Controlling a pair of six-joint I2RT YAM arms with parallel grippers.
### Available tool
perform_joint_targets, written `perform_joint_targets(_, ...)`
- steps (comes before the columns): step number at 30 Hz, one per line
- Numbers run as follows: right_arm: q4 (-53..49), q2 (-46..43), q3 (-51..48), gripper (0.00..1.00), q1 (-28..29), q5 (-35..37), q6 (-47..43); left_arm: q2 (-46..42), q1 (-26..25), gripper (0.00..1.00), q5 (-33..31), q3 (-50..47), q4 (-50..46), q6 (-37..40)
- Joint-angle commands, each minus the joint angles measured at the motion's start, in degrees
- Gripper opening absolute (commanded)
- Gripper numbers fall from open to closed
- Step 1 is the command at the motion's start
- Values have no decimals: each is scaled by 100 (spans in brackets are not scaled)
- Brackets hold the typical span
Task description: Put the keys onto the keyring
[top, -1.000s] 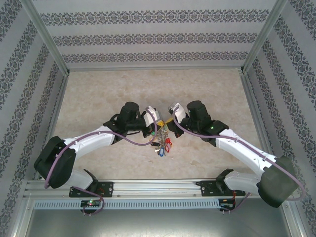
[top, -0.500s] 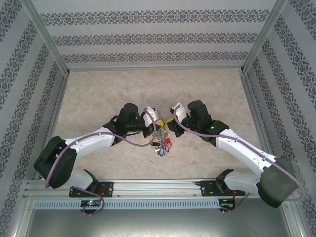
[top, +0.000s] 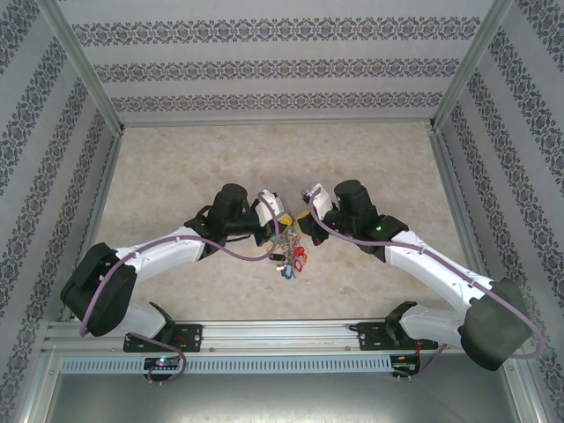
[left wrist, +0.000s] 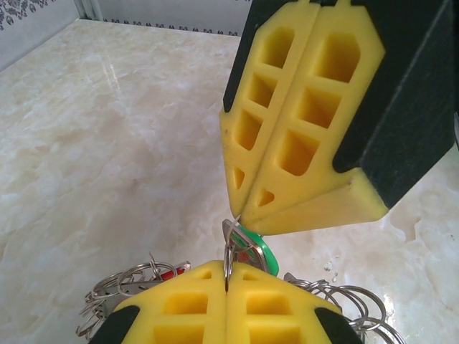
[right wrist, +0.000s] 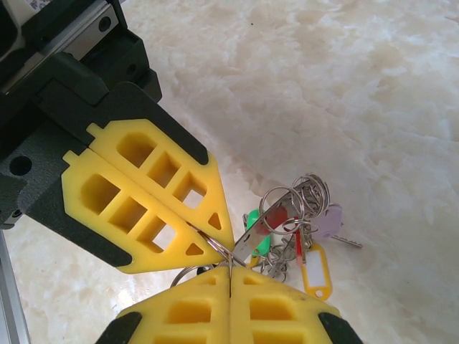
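The pale marbled desk (top: 176, 167) spans the frame. At its centre in the top view, the two arms meet tip to tip. The left gripper (left wrist: 226, 281) has its jaws clamped on a thin metal loop of the keyring (right wrist: 295, 204), whose tagged bunch sits just below the tips. The right gripper (right wrist: 229, 278) has its jaws pressed together beside the green-tagged key (left wrist: 252, 249); I cannot tell whether they pinch it.
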Motion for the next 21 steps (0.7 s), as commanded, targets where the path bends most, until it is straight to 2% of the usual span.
perform_joint_targets(1,229,-151,23,0,85,-29,-101,-120,-1,6,-139,132,-229,115)
perform_joint_targets(21,78,-111,129,0,168,9,-173,-74,-7,22,-91,367,-748,457)
